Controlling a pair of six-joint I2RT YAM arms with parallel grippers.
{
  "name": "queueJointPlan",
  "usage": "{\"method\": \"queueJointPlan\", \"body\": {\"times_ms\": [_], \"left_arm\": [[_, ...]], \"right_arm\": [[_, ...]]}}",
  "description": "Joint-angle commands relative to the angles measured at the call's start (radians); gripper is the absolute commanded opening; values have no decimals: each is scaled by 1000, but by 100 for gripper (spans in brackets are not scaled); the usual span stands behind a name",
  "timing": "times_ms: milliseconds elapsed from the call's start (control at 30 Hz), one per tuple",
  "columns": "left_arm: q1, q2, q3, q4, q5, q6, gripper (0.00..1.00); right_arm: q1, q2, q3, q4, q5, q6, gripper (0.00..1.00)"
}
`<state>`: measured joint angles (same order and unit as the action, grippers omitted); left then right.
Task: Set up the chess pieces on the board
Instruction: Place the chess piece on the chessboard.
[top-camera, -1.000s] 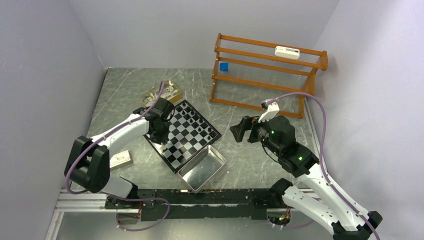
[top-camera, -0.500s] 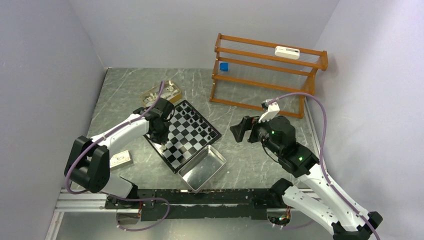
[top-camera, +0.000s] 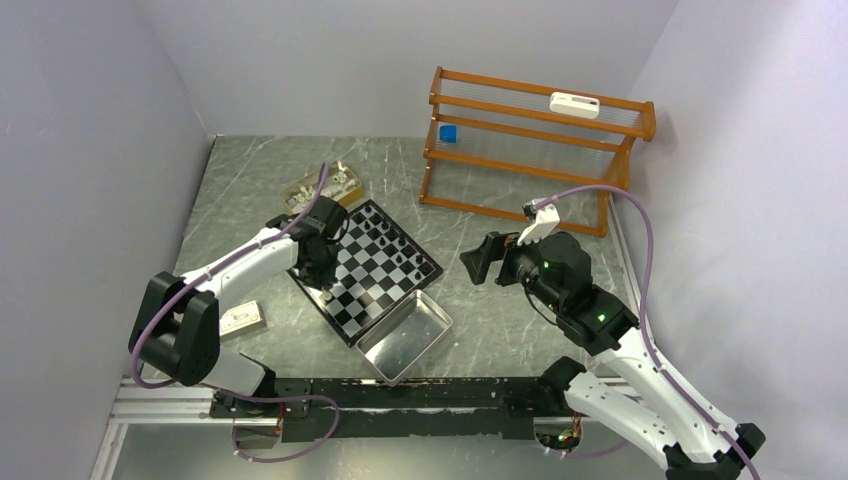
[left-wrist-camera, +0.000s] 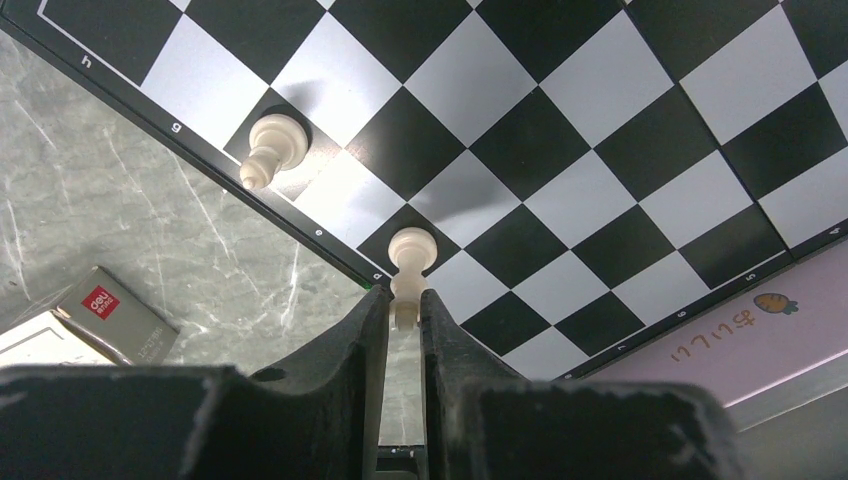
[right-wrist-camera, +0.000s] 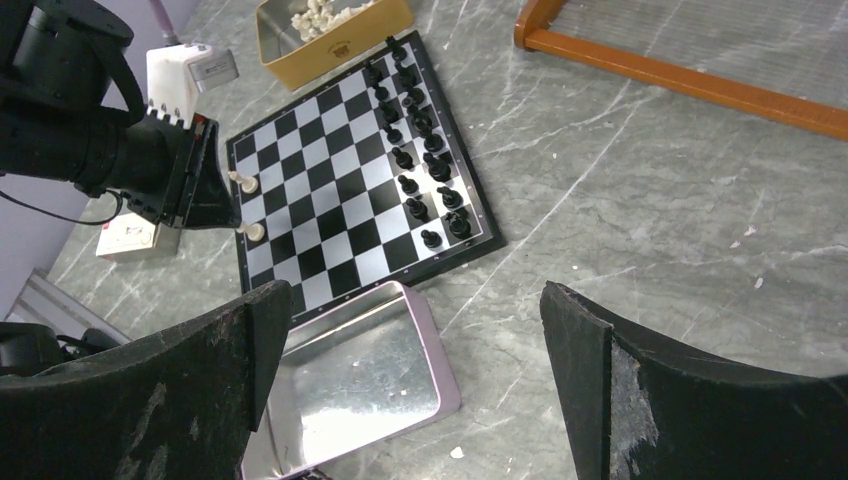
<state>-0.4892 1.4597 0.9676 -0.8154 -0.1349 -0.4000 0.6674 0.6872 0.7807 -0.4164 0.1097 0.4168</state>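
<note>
One white pawn (left-wrist-camera: 410, 250) is clamped in the left gripper (left-wrist-camera: 404, 312), upright over a dark square at the lower-left rim of the board (left-wrist-camera: 560, 150) in the left wrist view, with its top between the jaws. A second white piece (left-wrist-camera: 272, 148) stands further up and left along the same rim. The right gripper (right-wrist-camera: 415, 300) hangs spread wide and empty, well to the right of the board, so the left arm is clearly the nearer.

Board (right-wrist-camera: 340, 200) holds black rows (right-wrist-camera: 437, 170), two cream pieces (left-wrist-camera: 278, 142).
</note>
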Motion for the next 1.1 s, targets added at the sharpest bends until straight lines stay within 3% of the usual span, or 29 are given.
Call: {"method": "queueJointPlan", "body": {"times_ms": [0, 1067], "left_arm": [[-10, 14, 9, -22, 0, 10, 21], [-10, 12, 22, -28, -29, 0, 25]], "right_arm": [[4, -17, -9, 10, 15, -10, 100], [3, -17, -12, 11, 17, -8, 100]]}}
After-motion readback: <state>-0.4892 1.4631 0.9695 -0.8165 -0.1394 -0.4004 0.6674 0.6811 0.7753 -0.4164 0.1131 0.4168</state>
